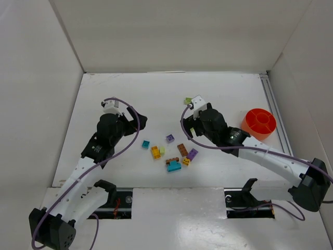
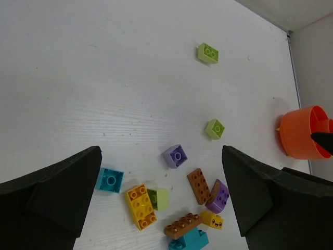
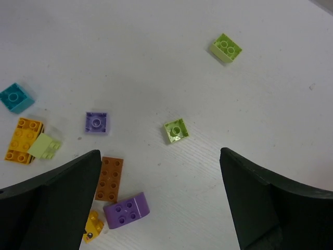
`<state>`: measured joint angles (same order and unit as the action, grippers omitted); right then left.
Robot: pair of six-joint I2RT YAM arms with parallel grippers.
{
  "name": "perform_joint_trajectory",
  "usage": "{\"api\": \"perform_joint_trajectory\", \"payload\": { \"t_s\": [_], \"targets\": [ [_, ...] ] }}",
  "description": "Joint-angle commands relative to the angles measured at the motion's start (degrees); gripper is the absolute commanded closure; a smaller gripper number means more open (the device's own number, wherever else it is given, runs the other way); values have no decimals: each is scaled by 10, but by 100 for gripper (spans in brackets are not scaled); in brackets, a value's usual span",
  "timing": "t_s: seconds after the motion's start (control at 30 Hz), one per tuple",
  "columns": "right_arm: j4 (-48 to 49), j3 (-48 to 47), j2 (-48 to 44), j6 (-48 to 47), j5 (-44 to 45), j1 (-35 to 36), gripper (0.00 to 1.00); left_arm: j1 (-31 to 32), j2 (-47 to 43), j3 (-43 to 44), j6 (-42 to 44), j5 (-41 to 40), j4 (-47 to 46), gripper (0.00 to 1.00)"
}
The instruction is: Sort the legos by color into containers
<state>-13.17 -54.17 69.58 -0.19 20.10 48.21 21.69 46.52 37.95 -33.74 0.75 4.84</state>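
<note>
Left claw (image 2: 160,156) and right claw (image 3: 159,152) both hang spread wide and empty, presumably to straddle one brick each. A pale green brick (image 3: 176,130) sits ahead of the right's fingers. The legos (image 1: 182,149) lie scattered across the counter (image 1: 114,94) — orange bowl (image 1: 259,122) well apart, at their 3 o'clock.

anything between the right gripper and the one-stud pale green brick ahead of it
Nothing visible: the one-stud pale green plastic brick lies alone just ahead of the open right gripper, and the square purple plastic brick sits clear to one side.
</note>
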Motion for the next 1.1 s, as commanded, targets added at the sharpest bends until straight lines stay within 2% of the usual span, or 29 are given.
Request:
{"api": "perform_joint_trajectory", "payload": {
  "t_s": [0.0,0.1,0.17,0.23,0.27,0.33,0.5,0.7,0.8,0.97,1.07],
  "targets": [
    [62,14,-30,2,-23,5,0,2,-12,26,2,-16,1,0],
    [62,14,-35,2,-38,5,0,2,-17,20,2,-11,-6,0],
    [62,14,-35,-40,-51,5,0,2,-11,15,-4,-6,-13,0],
    [62,20,-35,-26,-21,5,0,2,-11,9,5,-6,-29,0],
    [62,21,-35,11,2,5,0,2,-6,1,5,-6,-34,0],
    [62,27,-49,21,30,5,0,2,0,1,5,-35,-28,0],
    [68,14,-49,-21,-14,5,2,2,16,1,10,-27,-46,0],
    [68,-2,5,-35,-6,0,5,2,34,-11,10,-19,-51,0],
    [61,-2,26,-30,-34,-7,5,2,41,-17,5,-12,-40,0],
    [48,8,71,63,-34,-29,7,2,52,-53,-2,7,-64,0],
    [53,3,119,69,-66,-60,8,2,60,-53,3,14,-64,0]
  ]
}}
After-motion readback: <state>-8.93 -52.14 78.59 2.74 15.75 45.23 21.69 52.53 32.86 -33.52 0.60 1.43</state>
